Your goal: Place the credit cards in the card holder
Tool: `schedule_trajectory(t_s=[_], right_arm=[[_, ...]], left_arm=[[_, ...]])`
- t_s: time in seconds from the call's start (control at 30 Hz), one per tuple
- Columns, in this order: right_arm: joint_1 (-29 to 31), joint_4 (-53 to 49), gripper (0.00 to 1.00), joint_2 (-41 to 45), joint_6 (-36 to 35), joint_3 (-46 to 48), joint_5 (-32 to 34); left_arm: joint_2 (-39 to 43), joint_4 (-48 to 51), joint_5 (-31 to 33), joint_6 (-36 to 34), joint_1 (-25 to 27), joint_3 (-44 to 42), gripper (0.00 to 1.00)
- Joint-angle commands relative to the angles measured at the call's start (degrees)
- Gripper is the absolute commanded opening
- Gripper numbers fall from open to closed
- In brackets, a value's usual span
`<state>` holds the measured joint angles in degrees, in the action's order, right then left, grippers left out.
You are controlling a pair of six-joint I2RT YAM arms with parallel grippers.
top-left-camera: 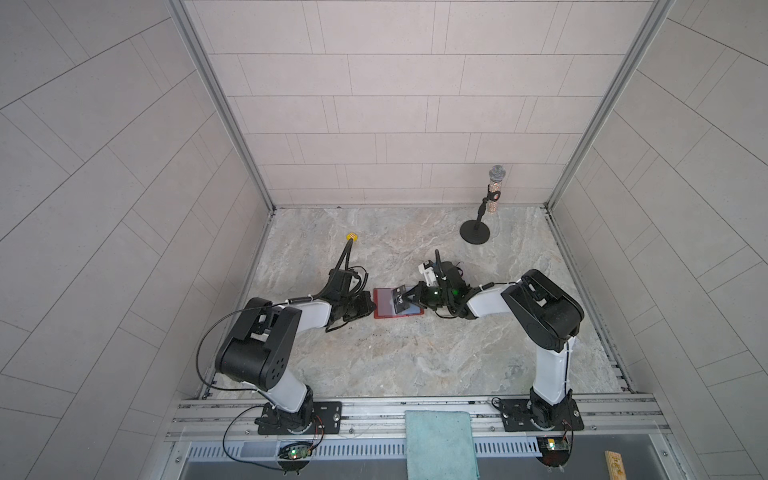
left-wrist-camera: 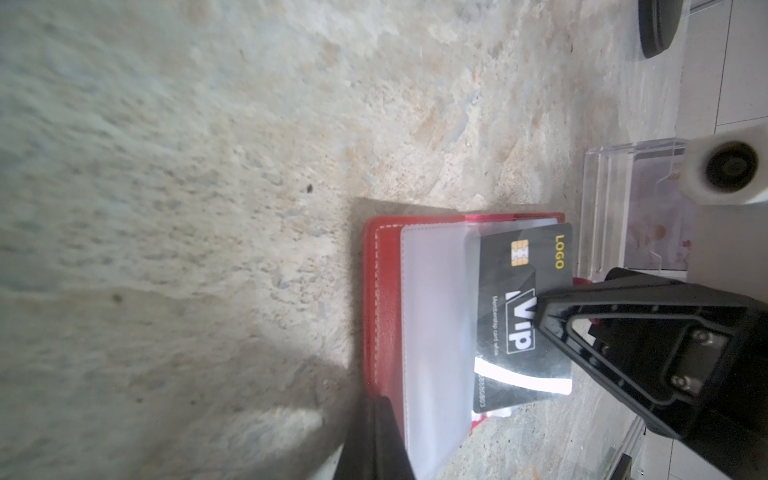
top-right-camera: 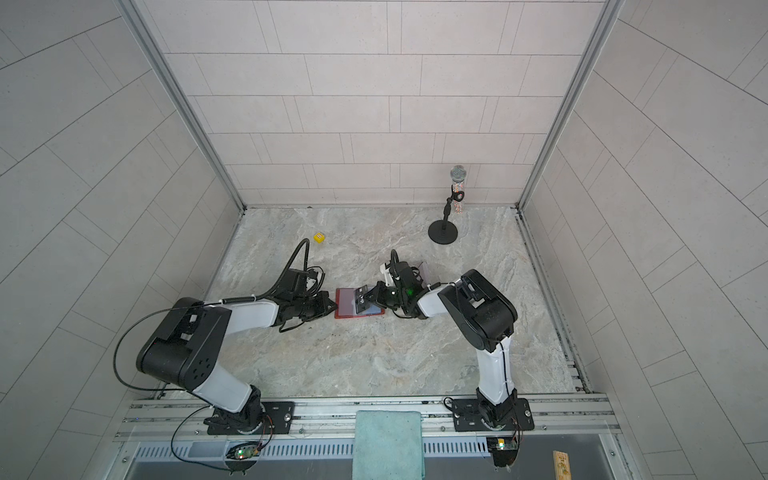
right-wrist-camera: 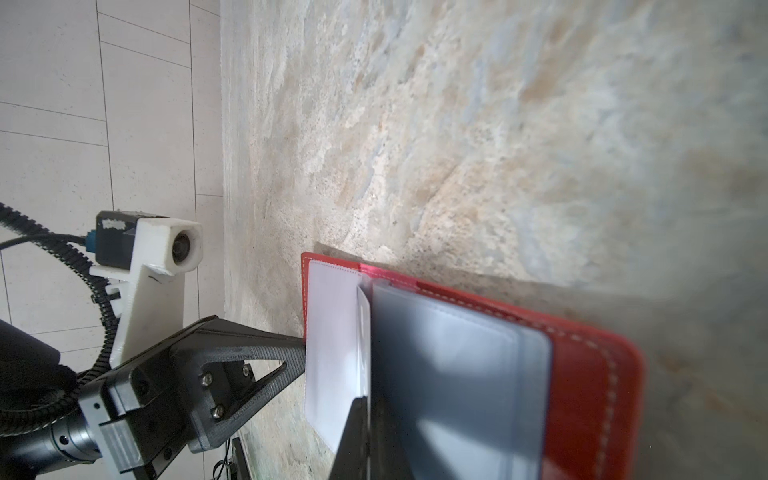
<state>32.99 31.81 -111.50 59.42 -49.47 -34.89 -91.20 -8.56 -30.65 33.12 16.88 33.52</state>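
The red card holder (top-left-camera: 380,305) (top-right-camera: 344,306) lies open on the marble table, its clear sleeves (left-wrist-camera: 436,324) (right-wrist-camera: 457,374) facing up. My left gripper (top-left-camera: 371,306) (top-right-camera: 333,306) (left-wrist-camera: 380,419) is shut on the holder's left edge; the right wrist view shows its tip (right-wrist-camera: 305,349) at that edge. My right gripper (top-left-camera: 409,297) (top-right-camera: 372,297) (right-wrist-camera: 361,415) is shut on a black VIP credit card (top-left-camera: 400,300) (top-right-camera: 362,300) (left-wrist-camera: 519,324). The card hangs tilted over the holder's right page, its leading edge at a sleeve's opening. Another card, pale with a pink print, shows in the clear acrylic stand.
A clear acrylic stand (left-wrist-camera: 636,208) sits just behind my right wrist. A microphone on a round-based stand (top-left-camera: 474,232) (top-right-camera: 442,232) is at the back right, a yellow die (top-left-camera: 352,237) (top-right-camera: 319,237) at the back left. A teal cloth (top-left-camera: 440,444) hangs over the front rail.
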Motion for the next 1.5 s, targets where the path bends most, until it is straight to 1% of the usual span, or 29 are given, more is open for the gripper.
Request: schedule_trajectory(t_s=[0.0, 0.6, 1.17, 1.2, 1.3, 1.37, 1.47], right_arm=[[0.23, 1.59, 0.00, -1.51, 1.20, 0.74, 0.97], [1.44, 3.52, 0.00, -1.96, 3.07, 1.18, 1.53], [3.04, 1.16, 0.00, -1.81, 2.39, 1.84, 4.57], [3.04, 0.76, 0.01, -1.66, 2.23, 1.84, 4.79], [3.21, -0.74, 0.11, -0.98, 1.35, 1.68, 5.60], [3.39, -2.40, 0.16, -0.27, 0.41, 1.33, 6.19], [3.98, -7.20, 0.24, 1.29, -2.21, 0.04, 7.47]], left_arm=[[1.04, 2.36, -0.05, -0.19, -0.01, -0.47, 0.00], [0.91, 1.53, 1.12, 0.19, 0.07, -1.17, 0.00], [0.52, 0.34, 1.85, 0.76, 0.08, -1.61, 0.00], [0.49, 0.34, 1.74, 0.80, 0.06, -1.61, 0.00], [0.57, 0.39, 1.66, 0.71, 0.07, -1.61, 0.00], [0.58, 0.56, 1.63, 0.57, 0.03, -1.53, 0.00], [0.64, 0.73, 1.50, 0.40, 0.01, -1.47, 0.00]])
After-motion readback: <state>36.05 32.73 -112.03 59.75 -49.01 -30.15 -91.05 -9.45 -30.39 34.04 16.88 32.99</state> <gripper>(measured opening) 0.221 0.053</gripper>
